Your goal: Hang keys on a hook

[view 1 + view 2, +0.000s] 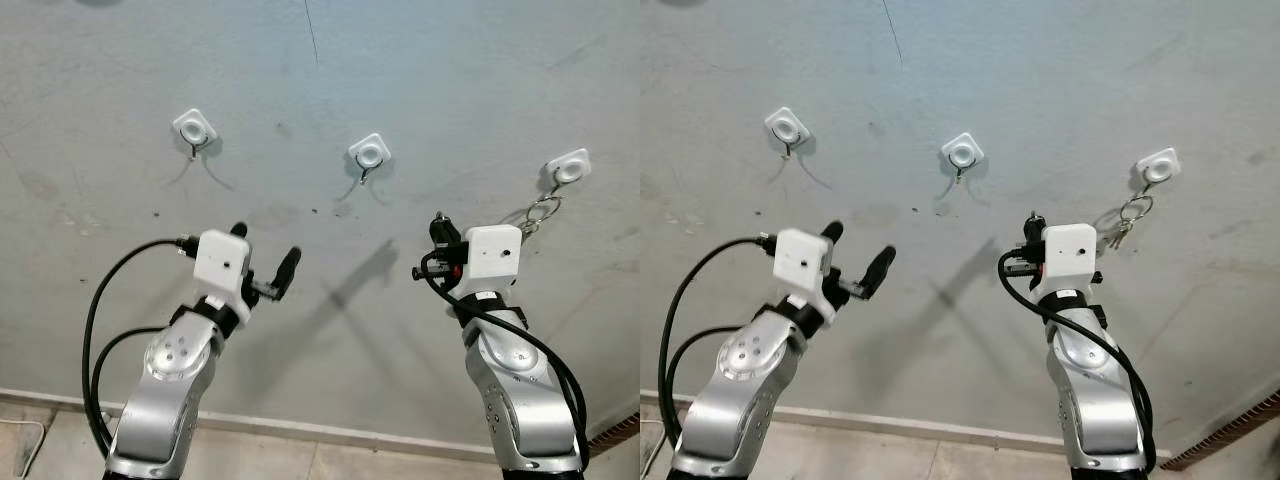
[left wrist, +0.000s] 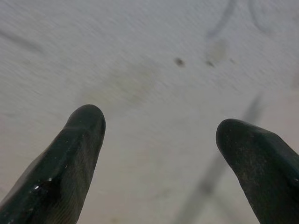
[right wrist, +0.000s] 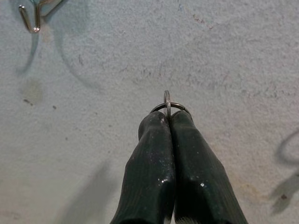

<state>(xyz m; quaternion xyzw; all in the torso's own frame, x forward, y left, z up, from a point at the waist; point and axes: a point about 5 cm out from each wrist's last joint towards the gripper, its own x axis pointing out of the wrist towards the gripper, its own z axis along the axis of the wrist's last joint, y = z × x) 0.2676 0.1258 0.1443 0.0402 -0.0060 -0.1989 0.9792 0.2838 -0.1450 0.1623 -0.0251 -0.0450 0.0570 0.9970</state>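
We see 3 hooks on the grey wall (image 1: pixel 420 80). A set of keys (image 1: pixel 538 213) hangs from the right hook (image 1: pixel 567 168). Our right claw (image 3: pixel 168 122) is pinched tight on a thin key ring (image 3: pixel 167 103) below the middle hook (image 1: pixel 368 155). Our left claw (image 2: pixel 161 135) is spread wide, holding nothing.

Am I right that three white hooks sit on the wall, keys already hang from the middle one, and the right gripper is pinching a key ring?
Not quite: the hanging keys are on the right hook, not the middle hook, as the right eye view shows. The rest holds: three white hooks, counting the left hook, and the right gripper is shut on a key ring.
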